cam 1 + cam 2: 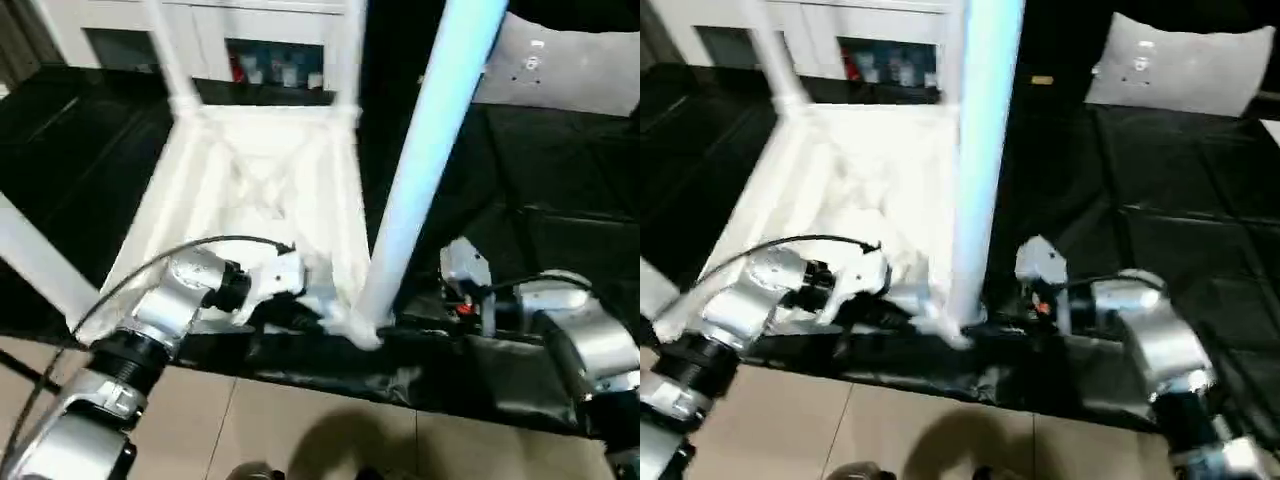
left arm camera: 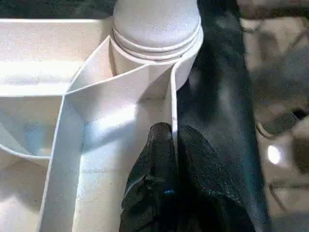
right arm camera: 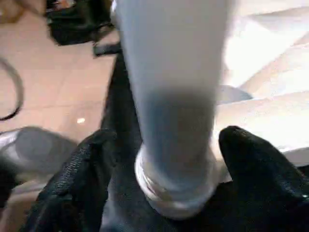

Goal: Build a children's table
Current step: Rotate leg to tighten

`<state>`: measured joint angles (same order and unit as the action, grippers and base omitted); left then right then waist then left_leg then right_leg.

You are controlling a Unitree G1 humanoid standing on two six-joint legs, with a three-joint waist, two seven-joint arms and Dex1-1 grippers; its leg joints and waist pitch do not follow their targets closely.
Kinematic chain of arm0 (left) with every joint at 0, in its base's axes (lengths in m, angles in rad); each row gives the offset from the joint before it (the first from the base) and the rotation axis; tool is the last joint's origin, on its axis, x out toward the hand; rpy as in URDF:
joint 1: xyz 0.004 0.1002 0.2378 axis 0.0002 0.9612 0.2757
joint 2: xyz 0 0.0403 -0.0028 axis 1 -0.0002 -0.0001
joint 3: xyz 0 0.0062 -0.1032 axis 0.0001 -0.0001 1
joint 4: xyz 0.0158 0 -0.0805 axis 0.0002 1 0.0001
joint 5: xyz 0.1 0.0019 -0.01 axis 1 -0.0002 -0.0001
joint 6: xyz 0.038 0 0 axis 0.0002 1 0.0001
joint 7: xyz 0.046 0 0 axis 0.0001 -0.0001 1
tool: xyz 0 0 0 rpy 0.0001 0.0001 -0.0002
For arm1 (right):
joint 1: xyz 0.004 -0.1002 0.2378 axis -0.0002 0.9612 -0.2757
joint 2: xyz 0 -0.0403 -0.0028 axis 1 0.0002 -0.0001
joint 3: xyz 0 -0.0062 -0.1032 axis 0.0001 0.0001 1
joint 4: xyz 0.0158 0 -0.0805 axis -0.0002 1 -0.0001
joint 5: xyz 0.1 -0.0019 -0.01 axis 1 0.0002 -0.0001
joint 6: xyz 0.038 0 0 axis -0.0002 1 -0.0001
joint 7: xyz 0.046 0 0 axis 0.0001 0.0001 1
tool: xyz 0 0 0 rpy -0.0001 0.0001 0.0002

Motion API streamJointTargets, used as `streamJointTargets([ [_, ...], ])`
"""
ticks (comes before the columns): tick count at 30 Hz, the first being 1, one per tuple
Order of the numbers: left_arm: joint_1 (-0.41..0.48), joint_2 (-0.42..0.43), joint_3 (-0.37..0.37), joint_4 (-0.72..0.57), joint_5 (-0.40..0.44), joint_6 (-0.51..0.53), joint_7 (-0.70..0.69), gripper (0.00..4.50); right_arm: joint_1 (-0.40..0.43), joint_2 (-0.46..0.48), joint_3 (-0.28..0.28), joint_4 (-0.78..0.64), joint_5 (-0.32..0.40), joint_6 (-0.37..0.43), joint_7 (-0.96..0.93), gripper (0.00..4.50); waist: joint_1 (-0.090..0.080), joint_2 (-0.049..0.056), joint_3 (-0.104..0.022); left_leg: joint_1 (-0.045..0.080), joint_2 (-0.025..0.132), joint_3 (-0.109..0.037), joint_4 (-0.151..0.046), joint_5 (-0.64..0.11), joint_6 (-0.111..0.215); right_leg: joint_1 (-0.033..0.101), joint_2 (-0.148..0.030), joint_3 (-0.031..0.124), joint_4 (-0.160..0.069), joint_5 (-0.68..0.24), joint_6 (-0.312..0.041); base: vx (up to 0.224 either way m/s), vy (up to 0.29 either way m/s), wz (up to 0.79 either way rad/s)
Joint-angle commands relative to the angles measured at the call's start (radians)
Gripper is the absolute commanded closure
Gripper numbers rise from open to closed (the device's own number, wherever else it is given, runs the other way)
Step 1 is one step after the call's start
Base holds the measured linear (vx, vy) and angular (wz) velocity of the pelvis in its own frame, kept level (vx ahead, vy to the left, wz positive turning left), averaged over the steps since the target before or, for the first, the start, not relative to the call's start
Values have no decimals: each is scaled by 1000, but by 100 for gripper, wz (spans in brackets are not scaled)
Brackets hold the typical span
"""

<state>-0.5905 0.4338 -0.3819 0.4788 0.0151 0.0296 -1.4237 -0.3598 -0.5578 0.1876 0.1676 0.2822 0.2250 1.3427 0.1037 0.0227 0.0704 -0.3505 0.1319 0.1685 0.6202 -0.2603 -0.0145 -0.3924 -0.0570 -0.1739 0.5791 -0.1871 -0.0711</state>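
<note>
The upturned white plastic table top (image 1: 270,190) is pinched at its near wall by the closed left gripper (image 2: 169,145). Four tapered white legs (image 1: 430,160) are seen standing in its corner sockets. The near-right one is straddled, ungripped, by the wide-open right gripper (image 3: 169,164); apparently only seating and turning over remain.

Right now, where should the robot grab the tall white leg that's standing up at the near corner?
Low on the leg, just above its base in the corner socket, with the open right end effector coming in from the robot's right side. The leg is round and stands nearly upright, so fingers either side fit it there. The left end effector pinches the table's rim.
</note>
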Motion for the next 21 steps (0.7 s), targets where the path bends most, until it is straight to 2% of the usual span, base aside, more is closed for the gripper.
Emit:
streamJointTargets([
  [1,-15,-6,-57,5,18,-44,-72,450,-23,-10,21,12,15,2,54,124,-2,-10,-71,2,142,-56,-63,102,184,64,-154,106,-50,-96,-87,0,0,0],
  [4,-25,-3,-61,17,20,-66,-89,450,-41,-13,35,32,15,14,90,154,3,-12,-74,0,141,-56,-62,117,187,64,-156,106,-42,-62,-99,0,0,0],
  [11,-34,0,-68,20,8,-74,-112,450,-70,4,47,74,21,15,115,207,6,-13,-72,-2,139,-54,-62,106,171,64,-156,105,-47,-91,-97,0,0,0],
  [12,-33,-1,-69,20,7,-77,-115,450,-77,10,50,82,21,21,121,217,6,-15,-71,-4,137,-53,-62,109,172,66,-156,105,-47,-89,-95,0,0,0],
  [14,-32,-2,-68,19,6,-78,-117,450,-80,13,53,83,23,30,127,233,7,-13,-72,-2,138,-54,-62,114,173,66,-154,104,-45,-86,-94,0,0,0],
  [15,-31,-2,-68,20,5,-79,-117,450,-82,13,54,83,26,38,133,248,6,-15,-71,-3,140,-55,-62,121,180,65,-155,104,-44,-76,-92,0,0,0],
  [21,-30,0,-68,21,5,-80,-116,450,-80,8,58,80,31,52,145,263,7,-14,-69,-5,137,-54,-62,112,180,65,-154,103,-48,-103,-80,0,0,0],
])
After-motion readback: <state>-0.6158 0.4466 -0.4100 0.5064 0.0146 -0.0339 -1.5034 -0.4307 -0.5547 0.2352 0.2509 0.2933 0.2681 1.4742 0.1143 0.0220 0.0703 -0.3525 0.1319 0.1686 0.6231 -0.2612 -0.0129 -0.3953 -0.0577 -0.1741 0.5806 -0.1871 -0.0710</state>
